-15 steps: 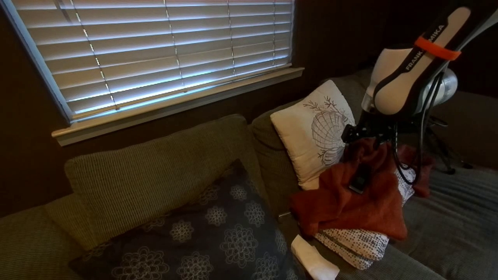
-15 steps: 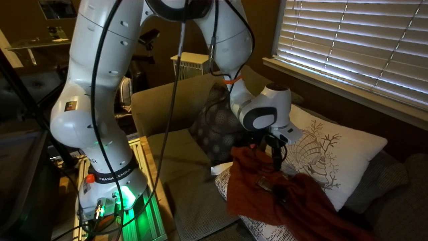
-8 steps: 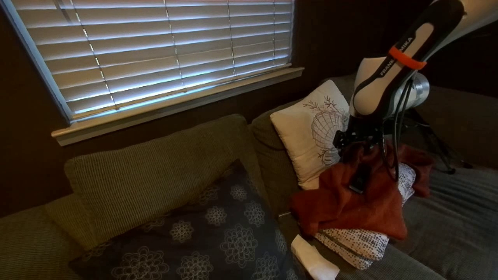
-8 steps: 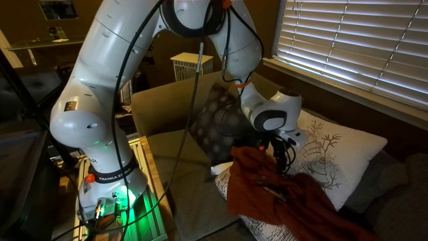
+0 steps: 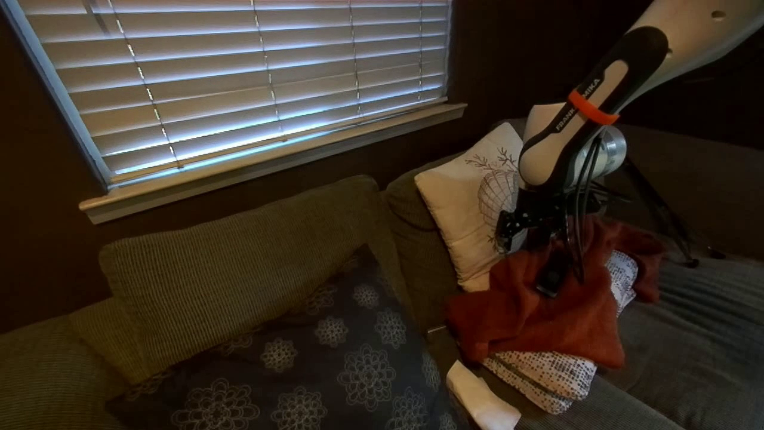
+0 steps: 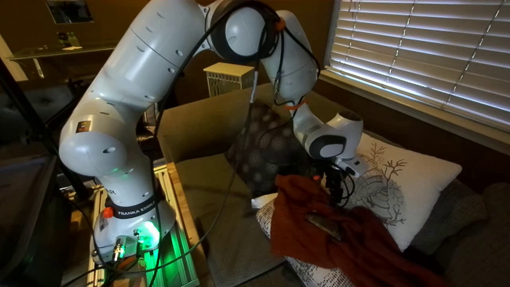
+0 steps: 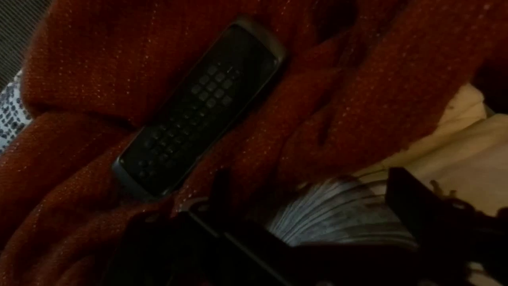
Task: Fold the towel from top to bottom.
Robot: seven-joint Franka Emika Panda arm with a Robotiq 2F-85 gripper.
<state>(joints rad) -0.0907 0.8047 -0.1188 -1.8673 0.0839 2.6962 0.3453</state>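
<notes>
The towel, a rumpled rust-red cloth, lies spread over a folded white speckled cloth in both exterior views. It fills much of the wrist view. A dark remote with buttons rests on the towel; it also shows in both exterior views. My gripper is open, its dark fingers wide apart. The towel's edge and the shell print of the white pillow show between and beyond the fingers. In an exterior view the gripper is low at the towel's edge beside the pillow. Whether it touches the towel is too dark to tell.
The white pillow with shell print leans on the sofa back beside the towel. The white speckled cloth lies under the towel. A dark flowered pillow and a small white item lie on the sofa. Hanging cables run along the arm.
The arm has moved away from its base and a little lower, shifting my gripper toward the white pillow along the towel's edge. The towel and remote have not visibly moved.
</notes>
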